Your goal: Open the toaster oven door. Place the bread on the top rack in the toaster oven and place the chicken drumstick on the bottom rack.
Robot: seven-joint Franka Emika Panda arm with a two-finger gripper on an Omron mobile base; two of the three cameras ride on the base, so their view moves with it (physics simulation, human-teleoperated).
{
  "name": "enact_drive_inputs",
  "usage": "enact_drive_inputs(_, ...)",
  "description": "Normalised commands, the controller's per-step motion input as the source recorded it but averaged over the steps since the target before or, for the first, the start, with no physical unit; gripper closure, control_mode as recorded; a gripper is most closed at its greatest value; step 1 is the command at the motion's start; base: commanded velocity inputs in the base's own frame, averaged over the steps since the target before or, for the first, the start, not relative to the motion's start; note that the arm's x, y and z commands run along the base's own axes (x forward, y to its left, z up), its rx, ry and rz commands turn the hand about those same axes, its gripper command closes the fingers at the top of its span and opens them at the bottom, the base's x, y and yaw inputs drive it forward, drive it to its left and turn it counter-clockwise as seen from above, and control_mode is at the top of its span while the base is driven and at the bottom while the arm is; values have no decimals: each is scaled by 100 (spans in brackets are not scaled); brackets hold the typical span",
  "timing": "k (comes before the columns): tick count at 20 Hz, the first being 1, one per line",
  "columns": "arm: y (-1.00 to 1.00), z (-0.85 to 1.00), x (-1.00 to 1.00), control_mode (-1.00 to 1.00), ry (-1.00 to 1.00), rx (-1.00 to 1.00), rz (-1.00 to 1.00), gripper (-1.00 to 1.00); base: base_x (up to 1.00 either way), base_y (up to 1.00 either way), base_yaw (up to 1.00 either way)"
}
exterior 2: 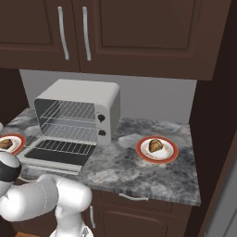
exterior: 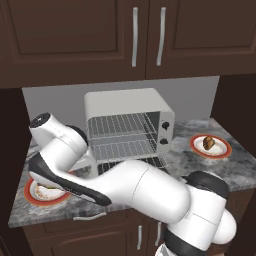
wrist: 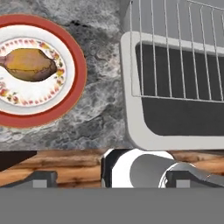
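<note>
The off-white toaster oven point(exterior: 127, 107) point(exterior 2: 78, 99) stands at the back of the counter. Its door point(exterior 2: 53, 159) point(wrist: 131, 113) lies folded down flat. Two wire racks show in the cavity, the top rack point(exterior 2: 69, 111) and the bottom rack point(exterior 2: 69, 133). A wire grid point(wrist: 175, 52) reaches out over the door's black glass. The chicken drumstick point(wrist: 28, 64) point(exterior 2: 5, 143) lies on a red-rimmed plate point(wrist: 81, 65) left of the door. The bread point(exterior 2: 155, 145) point(exterior: 208, 143) sits on a like plate point(exterior 2: 170, 155) right of the oven. My gripper point(wrist: 111, 181) hangs open over the counter's front edge, between the drumstick plate and the door, holding nothing.
The grey marbled counter point(exterior 2: 129, 166) runs from the dark left wall to a dark tall panel point(exterior 2: 217, 115) on the right. Dark upper cabinets point(exterior: 145, 35) hang over the oven. My own arm point(exterior: 125, 187) hides the back part of the left plate in the left base view.
</note>
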Motion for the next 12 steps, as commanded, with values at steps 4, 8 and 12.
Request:
enact_drive_inputs(4, 9, -5, 22, -100, 8, 0, 30, -100, 0, 0, 0)
enact_drive_inputs(8, 9, -17, 15, -100, 9, 0, 43, -100, 0, 0, 0)
enact_drive_inputs(12, 14, -24, 30, -100, 4, 0, 52, -100, 0, 0, 0)
